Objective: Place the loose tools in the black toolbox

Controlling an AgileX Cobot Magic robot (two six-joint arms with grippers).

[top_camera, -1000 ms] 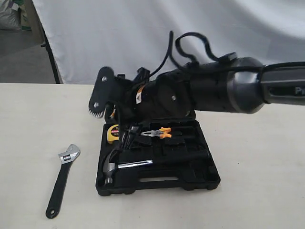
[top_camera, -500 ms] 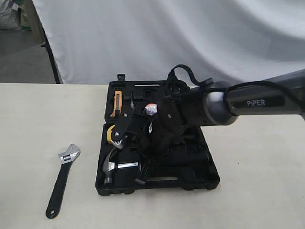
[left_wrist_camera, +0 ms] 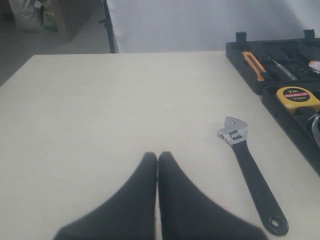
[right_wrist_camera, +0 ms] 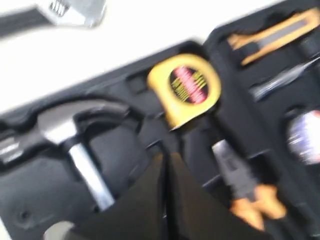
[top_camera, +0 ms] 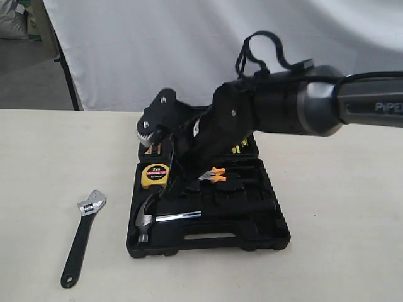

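Up from the bottom of the toolbox (top_camera: 208, 246) comes the right hand (top_camera: 153, 128), which half a second ago sat low over the hammer (top_camera: 179, 216). It now hangs above the back half of the case, and the yellow tape measure (top_camera: 155, 175) and the orange-handled pliers (top_camera: 214, 175) show again. Its wrist view shows the fingers pressed together with nothing between them. The hammer lies in its recess in the front half, head toward the left. The wrench (top_camera: 81, 236) has not shifted: it lies on the counter (top_camera: 340, 264) to the left of the case, apart from it, jaws pointing away. The left hand (left_wrist_camera: 157, 157) is closed too, empty, over bare counter near the wrench. The counter is a plain cream surface. A white cloth (top_camera: 189, 50) hangs behind it, with grey floor (top_camera: 31, 82) and pale sacks (top_camera: 14, 19) in the far left corner.
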